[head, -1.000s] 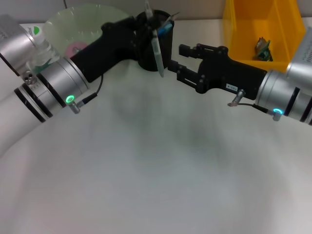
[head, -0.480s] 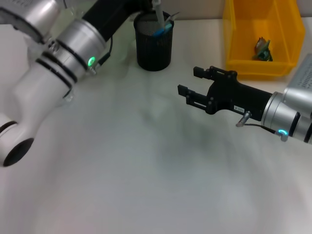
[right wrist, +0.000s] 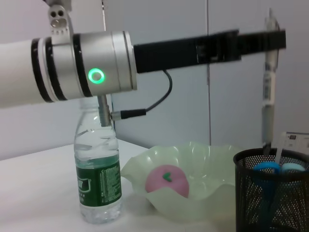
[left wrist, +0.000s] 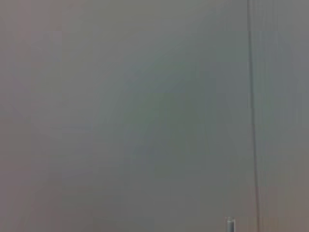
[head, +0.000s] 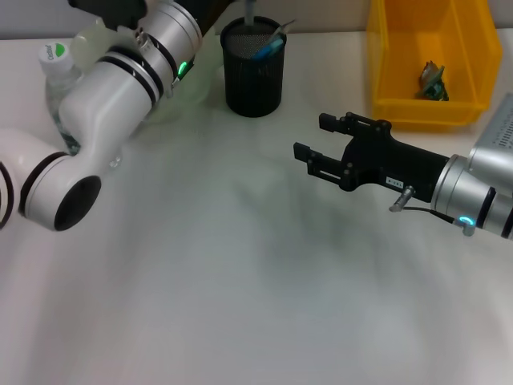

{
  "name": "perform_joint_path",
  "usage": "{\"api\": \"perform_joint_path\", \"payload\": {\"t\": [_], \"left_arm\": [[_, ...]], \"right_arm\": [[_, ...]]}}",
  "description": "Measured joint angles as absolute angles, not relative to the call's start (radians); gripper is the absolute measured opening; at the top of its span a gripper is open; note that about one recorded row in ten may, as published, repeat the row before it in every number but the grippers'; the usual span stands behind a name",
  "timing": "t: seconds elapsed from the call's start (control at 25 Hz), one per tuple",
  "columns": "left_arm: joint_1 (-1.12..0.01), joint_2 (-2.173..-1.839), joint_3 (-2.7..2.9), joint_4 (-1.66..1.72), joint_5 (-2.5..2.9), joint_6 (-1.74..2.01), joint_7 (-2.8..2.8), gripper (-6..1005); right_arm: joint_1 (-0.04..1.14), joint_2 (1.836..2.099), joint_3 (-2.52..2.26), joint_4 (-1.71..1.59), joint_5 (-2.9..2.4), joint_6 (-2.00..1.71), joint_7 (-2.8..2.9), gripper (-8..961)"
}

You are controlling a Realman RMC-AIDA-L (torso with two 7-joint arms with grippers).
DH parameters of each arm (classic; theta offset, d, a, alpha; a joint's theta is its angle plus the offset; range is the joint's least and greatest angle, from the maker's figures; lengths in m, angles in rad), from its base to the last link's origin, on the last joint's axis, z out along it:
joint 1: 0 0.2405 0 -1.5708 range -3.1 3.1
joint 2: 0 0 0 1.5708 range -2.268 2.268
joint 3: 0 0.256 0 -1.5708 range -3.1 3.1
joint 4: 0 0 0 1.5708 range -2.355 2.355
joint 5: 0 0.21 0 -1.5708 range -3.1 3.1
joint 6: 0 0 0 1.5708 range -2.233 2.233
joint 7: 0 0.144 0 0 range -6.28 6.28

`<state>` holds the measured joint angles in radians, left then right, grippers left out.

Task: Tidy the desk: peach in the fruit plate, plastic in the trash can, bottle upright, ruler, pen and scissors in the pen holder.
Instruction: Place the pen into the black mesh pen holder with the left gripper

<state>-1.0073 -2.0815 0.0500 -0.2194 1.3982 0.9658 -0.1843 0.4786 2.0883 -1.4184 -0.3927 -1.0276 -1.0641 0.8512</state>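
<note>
In the right wrist view my left gripper [right wrist: 273,40] reaches in from the left, shut on the top part of a grey pen [right wrist: 267,92]. The pen hangs upright with its lower end inside the black mesh pen holder [head: 252,70]. Blue scissors handles [right wrist: 270,168] show in the holder. A pink peach [right wrist: 166,181] lies in the pale green fruit plate [right wrist: 203,157]. The bottle [head: 54,88] stands upright at the far left. Crumpled plastic [head: 433,82] lies in the yellow trash can [head: 401,88]. My right gripper [head: 310,149] hovers open over the table, right of centre. The ruler is not clearly seen.
My left arm [head: 120,80] crosses the table's far left, hiding most of the fruit plate in the head view. The left wrist view shows only a grey wall.
My left arm has swung upward and lifted its gripper out of the head view, bringing the pen upright over the holder. My right gripper has drawn back from the holder toward the right.
</note>
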Motion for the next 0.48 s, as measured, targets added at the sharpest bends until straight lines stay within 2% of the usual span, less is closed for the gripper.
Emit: {"api": "perform_joint_path", "payload": {"t": [0.48], "left_arm": [[-1.017,-2.082,0.005,-0.228,1.399,0.878,-0.180,237]], "right_arm": [[0.479,2.084,-1.416,-0.399,-1.029,-1.065,0.851,653]]}}
